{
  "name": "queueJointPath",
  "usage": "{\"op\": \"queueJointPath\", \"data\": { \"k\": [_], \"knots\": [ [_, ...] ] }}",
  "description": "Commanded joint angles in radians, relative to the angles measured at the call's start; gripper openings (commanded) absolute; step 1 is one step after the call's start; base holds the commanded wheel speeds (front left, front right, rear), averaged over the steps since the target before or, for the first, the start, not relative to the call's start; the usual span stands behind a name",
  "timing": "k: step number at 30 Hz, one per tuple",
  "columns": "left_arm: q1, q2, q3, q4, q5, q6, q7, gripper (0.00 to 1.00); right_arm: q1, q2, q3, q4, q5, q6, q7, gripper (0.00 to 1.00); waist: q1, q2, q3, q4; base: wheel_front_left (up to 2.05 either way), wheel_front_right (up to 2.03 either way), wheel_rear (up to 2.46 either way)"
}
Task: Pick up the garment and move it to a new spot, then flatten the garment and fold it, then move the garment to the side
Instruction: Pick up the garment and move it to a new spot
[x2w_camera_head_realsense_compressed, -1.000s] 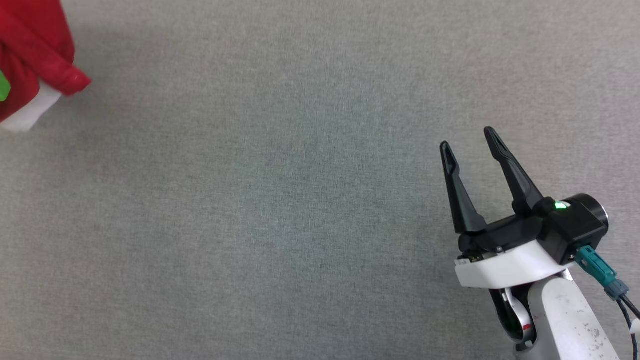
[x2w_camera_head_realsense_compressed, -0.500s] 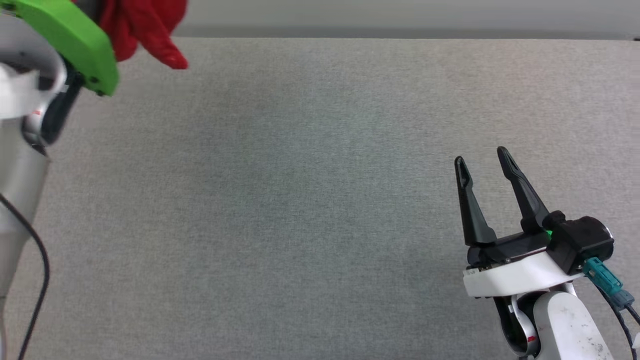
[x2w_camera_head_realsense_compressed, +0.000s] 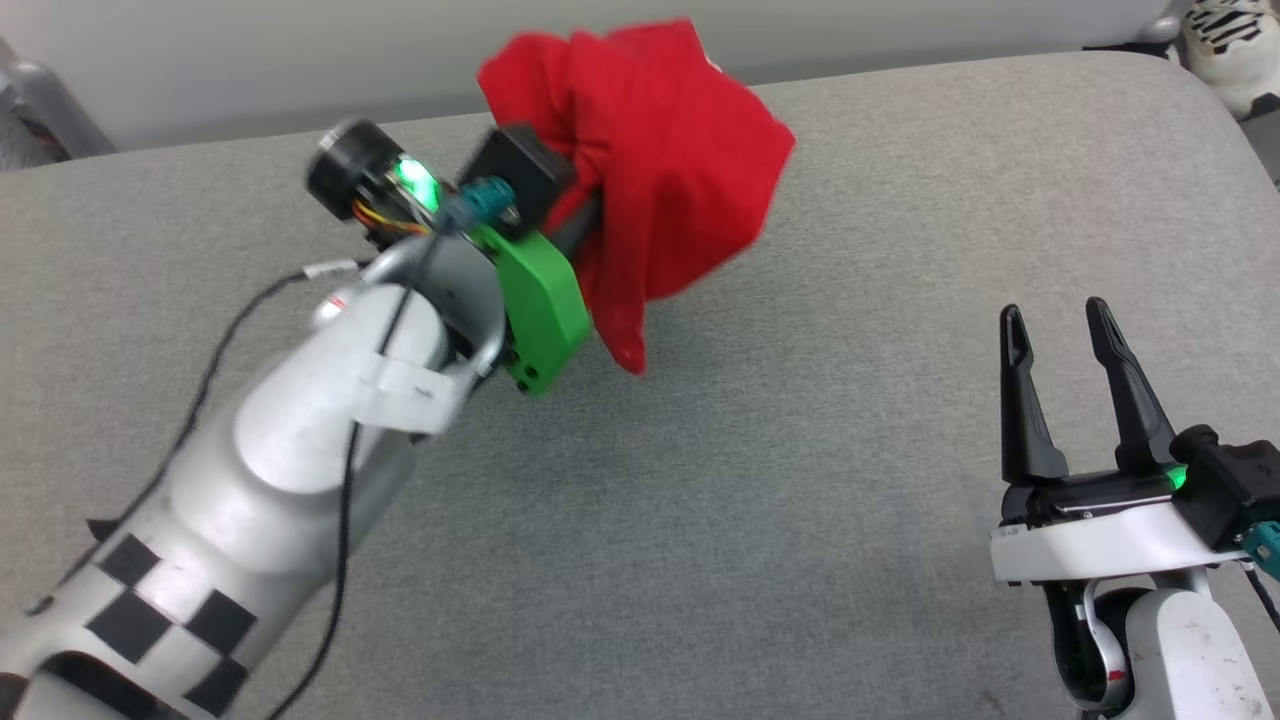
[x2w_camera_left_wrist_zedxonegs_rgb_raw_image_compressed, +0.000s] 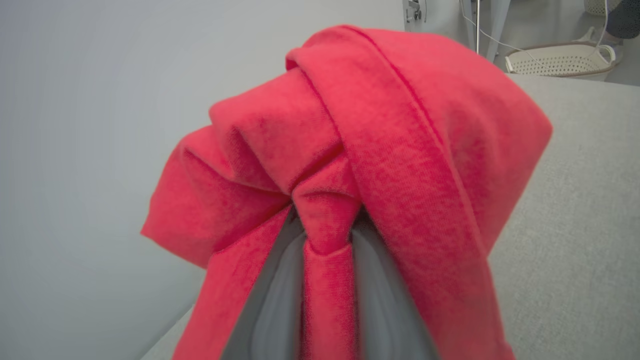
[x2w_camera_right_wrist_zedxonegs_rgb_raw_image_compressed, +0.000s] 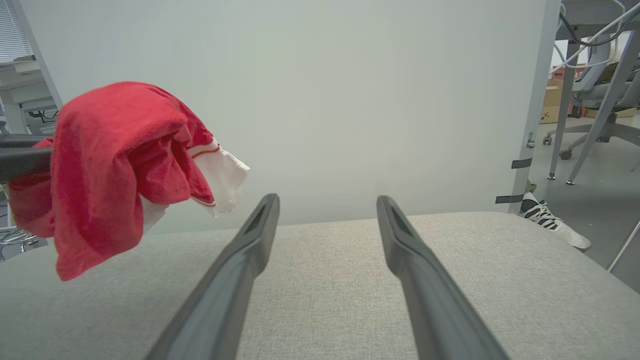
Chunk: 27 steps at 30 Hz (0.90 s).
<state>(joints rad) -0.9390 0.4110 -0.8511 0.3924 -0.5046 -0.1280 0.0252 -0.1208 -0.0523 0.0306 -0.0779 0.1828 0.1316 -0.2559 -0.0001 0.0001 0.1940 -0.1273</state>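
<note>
**Shirt lifted clear and carried in over the table**

The garment (x2w_camera_head_realsense_compressed: 670, 170) hung bunched in the air above the far half of the grey table (x2w_camera_head_realsense_compressed: 800, 520), clear of its top, with a red sleeve (x2w_camera_right_wrist_zedxonegs_rgb_raw_image_compressed: 222, 172) dangling from the bundle. The left gripper (x2w_camera_left_wrist_zedxonegs_rgb_raw_image_compressed: 326, 235) had its fingers nearly closed, pinching a thick fold of red fabric. A second before, the bundle was well off toward the table's left. The head camera had tilted since, yet the arm had plainly swung inward. The right gripper (x2w_camera_head_realsense_compressed: 1053, 310) waited spread wide and empty over the table's near right part. By this reading, the pickup was done and the set-down remained.
</note>
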Motion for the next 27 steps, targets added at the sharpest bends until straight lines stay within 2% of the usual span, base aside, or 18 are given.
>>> {"op": "queueJointPath", "data": {
  "k": [1,8,9,10,11,15,20,24,27],
  "knots": [
    [0.033,-0.030,-0.033,0.031,0.024,-0.003,-0.022,0.00,0.010,0.002,-0.006,-0.005,0.012,-0.001,-0.006,1.00,0.0001,-0.0001,0.009,-0.049,0.00,0.00,0.00],
    [0.137,-0.158,-0.231,0.267,0.084,-0.003,-0.061,0.00,0.005,0.002,-0.008,-0.003,0.023,-0.001,-0.006,1.00,0.0001,-0.0001,0.021,-0.096,0.00,0.00,0.00],
    [0.147,-0.169,-0.246,0.290,0.080,-0.003,-0.062,0.04,0.006,0.002,-0.007,-0.003,0.023,-0.001,-0.006,1.00,0.0001,-0.0001,0.021,-0.098,0.00,0.00,0.00],
    [0.158,-0.183,-0.260,0.319,0.071,-0.003,-0.058,0.42,0.008,0.002,-0.006,-0.002,0.025,-0.001,-0.006,1.00,0.0001,-0.0001,0.020,-0.098,0.00,0.00,0.00],
    [0.165,-0.193,-0.271,0.338,0.064,-0.003,-0.056,1.00,0.010,0.002,-0.004,-0.001,0.025,-0.001,-0.006,1.00,0.0001,-0.0001,0.019,-0.097,0.00,0.00,0.00],
    [0.170,-0.227,-0.293,0.394,0.049,-0.003,-0.091,1.00,0.019,0.002,-0.002,0.008,0.023,-0.001,-0.006,1.00,0.0001,-0.0001,0.004,-0.072,0.00,0.00,0.00],
    [0.164,-0.249,-0.256,0.433,0.017,0.010,-0.166,1.00,0.033,0.002,-0.003,0.022,0.013,-0.001,-0.006,1.00,0.0001,-0.0001,-0.036,-0.015,0.00,0.00,0.00],
    [0.165,-0.244,-0.215,0.427,-0.016,0.026,-0.214,1.00,0.050,0.002,-0.010,0.032,0.003,-0.001,-0.006,1.00,0.0001,-0.0001,-0.079,0.042,0.00,0.00,0.00],
    [0.179,-0.221,-0.191,0.398,-0.047,0.023,-0.233,1.00,0.066,0.002,-0.011,0.041,-0.001,-0.001,-0.006,1.00,0.0001,-0.0001,-0.111,0.082,0.00,0.00,0.00]
  ]
}}
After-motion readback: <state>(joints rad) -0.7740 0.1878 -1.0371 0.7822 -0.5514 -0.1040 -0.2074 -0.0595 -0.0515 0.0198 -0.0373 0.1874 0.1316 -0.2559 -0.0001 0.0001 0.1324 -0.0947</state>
